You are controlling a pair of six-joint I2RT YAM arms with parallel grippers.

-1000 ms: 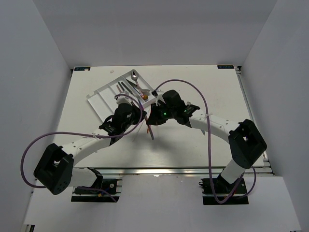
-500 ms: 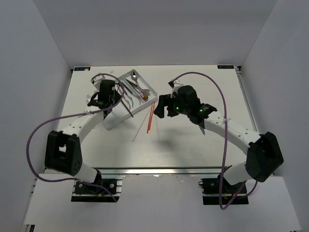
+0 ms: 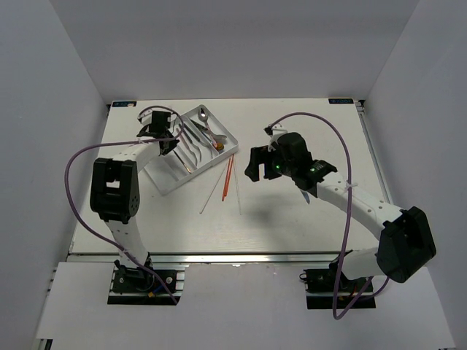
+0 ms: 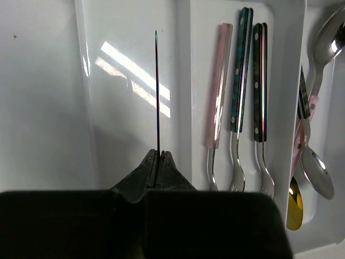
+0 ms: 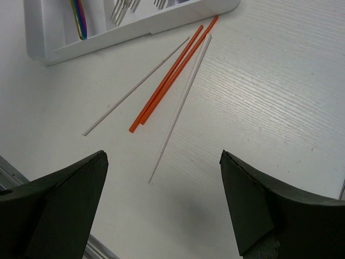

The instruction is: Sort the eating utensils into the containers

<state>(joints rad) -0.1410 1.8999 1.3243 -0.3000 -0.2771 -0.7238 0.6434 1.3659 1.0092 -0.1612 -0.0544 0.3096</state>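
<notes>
Pinching the near end of a thin dark chopstick, as it seems, in the left gripper, with both fingers pressed fully together on it. Pointing its long axis straight away from the wrist, along an unfilled compartment of the white tray, parallel to the divider walls and hanging over that compartment's floor. Having the forks one compartment further to the right and the spoons beyond them, so probably needing only a lowering and a letting go, with free room on both sides of the stick. Hovering the right gripper with jaws spread wide and holding nothing, above two orange-red chopsticks lying side by side on the table, between two pale chopsticks. Running all four slantwise to the line between the fingers, far ends just beside the tray's rim, near ends fanning apart toward open table. Judging the right arm much the nearer to these four, and most likely needing a turn of the wrist to come across one stick and not along it.
</notes>
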